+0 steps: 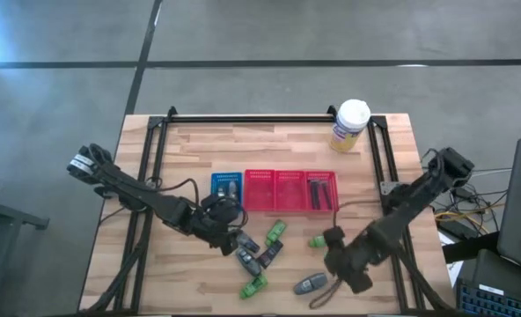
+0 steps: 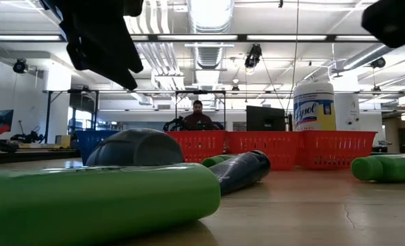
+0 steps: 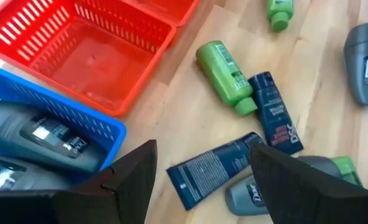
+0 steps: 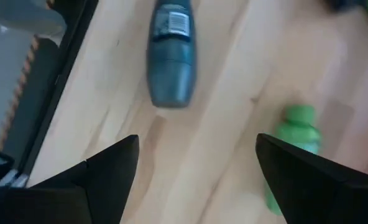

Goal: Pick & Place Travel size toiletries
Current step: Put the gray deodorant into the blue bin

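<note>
step: we judge sorting underway | left gripper part open, empty, over toiletries at desk 6 o'clock | right gripper spread, empty, near grey bottle | blue tray holds grey bottles | next: descend, close on one

high cam overhead, low cam table-level, wrists close on table.
</note>
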Tool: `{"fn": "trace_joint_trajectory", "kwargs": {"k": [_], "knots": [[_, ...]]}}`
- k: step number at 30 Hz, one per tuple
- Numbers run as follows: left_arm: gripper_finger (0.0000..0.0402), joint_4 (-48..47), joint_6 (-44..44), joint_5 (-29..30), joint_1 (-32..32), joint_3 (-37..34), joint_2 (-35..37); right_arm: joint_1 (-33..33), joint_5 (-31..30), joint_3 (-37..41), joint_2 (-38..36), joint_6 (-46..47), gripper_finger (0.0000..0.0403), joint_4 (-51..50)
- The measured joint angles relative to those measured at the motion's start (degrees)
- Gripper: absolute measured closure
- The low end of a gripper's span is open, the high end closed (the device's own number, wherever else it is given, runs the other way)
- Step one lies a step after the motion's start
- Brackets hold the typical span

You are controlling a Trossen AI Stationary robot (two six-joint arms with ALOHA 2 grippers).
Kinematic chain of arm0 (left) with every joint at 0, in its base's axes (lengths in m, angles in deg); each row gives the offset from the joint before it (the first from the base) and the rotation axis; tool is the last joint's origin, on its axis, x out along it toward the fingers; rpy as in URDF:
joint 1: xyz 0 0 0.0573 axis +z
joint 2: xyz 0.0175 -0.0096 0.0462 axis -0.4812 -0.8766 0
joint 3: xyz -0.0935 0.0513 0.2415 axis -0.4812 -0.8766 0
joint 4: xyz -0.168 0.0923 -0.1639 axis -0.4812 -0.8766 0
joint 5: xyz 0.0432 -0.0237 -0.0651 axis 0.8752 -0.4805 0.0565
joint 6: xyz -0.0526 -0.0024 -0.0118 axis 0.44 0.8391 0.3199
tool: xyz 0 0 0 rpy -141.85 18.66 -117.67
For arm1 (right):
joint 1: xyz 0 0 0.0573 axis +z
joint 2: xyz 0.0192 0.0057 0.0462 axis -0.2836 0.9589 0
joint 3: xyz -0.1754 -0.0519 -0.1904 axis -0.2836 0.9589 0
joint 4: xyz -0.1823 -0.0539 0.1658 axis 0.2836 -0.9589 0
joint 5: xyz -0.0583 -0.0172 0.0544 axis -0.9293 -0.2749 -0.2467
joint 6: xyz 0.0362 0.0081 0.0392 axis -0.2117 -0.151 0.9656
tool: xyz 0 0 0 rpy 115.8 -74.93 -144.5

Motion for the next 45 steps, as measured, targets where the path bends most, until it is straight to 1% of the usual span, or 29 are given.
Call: {"fn": "trace_joint_trajectory", "kwargs": {"k": [3, 6, 9, 17, 23, 28, 33, 35, 40, 43, 45], "knots": [[0.0142, 0.0, -1.6, 0.0, -0.2, -0.1, 0.0, 2.3, -1.1, 0.0, 3.7, 1.0, 0.0086, 4.5], [0.0142, 0.0, -2.6, -0.2, -0.2, -0.1, 0.0, 3.0, -1.3, -0.4, 7.6, 4.8, 0.0081, 8.1], [0.0142, 0.1, -2.8, -1.3, -0.6, -0.1, 0.0, 2.9, -2.0, -2.0, 10.8, 5.7, 0.0073, 8.9], [0.0142, 0.0, -4.3, -1.0, -1.9, -0.2, 0.0, 3.0, -2.7, -5.6, 17.4, 6.5, 0.0065, 9.4], [0.0142, 0.0, -4.5, -0.9, -2.5, -0.2, 0.0, 2.7, -2.7, -7.4, 20.9, 7.1, 0.0087, 10.0], [0.0142, 0.0, -4.4, -0.9, -3.6, -0.6, 0.0, 2.2, -2.3, -7.4, 22.8, 7.5, 0.0126, 9.8], [0.0142, 0.1, -4.1, -2.3, -5.4, -1.7, 0.0, 0.7, -1.8, -7.3, 22.8, 8.2, 0.0192, 9.8], [0.0142, -0.1, -3.1, -2.4, -6.3, -2.3, 0.0, -0.1, -1.3, -7.3, 22.4, 8.2, 0.0210, 9.7], [0.0142, 0.5, -3.7, -2.7, -8.6, -2.9, 0.0, -2.5, -0.5, -7.1, 18.7, 7.0, 0.0210, 7.1], [0.0142, 1.9, -8.3, -2.5, -9.9, -2.9, 0.0, -4.9, 0.8, -6.5, 15.2, 6.6, 0.0210, 5.6], [0.0142, 2.7, -13.6, -2.3, -10.8, -2.9, 0.0, -7.4, 1.8, -5.9, 12.0, 6.5, 0.0210, 5.5]]}}
